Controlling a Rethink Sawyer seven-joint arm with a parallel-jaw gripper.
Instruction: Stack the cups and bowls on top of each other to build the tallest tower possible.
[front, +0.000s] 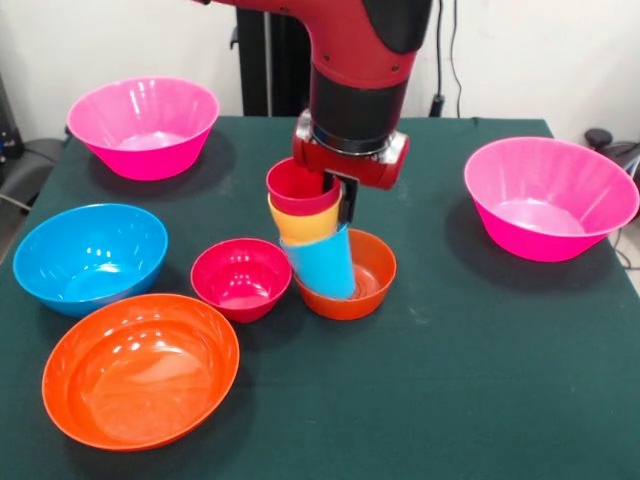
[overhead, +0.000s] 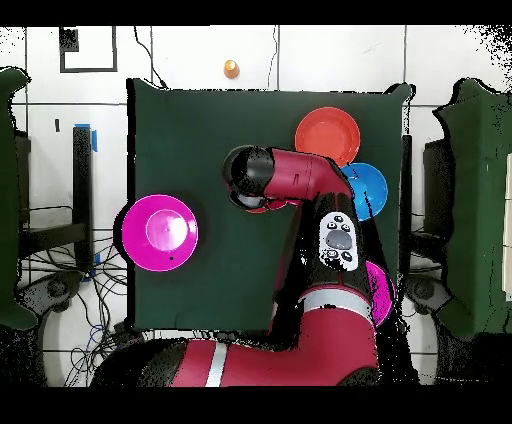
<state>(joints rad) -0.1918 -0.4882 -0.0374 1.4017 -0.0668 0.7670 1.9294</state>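
In the front view, a tilted stack of nested cups stands with its base in the small orange bowl (front: 368, 278): red cup (front: 298, 186) on top, yellow cup (front: 300, 224) under it, blue cup (front: 325, 263) lowest. My gripper (front: 340, 200) comes down from above and is shut on the stack's upper rim, with one black finger (front: 347, 205) along the outside. The small crimson bowl (front: 240, 278) touches the orange bowl's left side. No separate orange cup shows on the table. In the overhead view my arm (overhead: 290, 180) hides the gripper and the stack.
Two large pink bowls stand at the back left (front: 145, 125) and at the right (front: 550, 197). A blue bowl (front: 90, 256) and a wide orange bowl (front: 140, 368) sit at the front left. Overhead, a small orange object (overhead: 231, 68) lies off the table.
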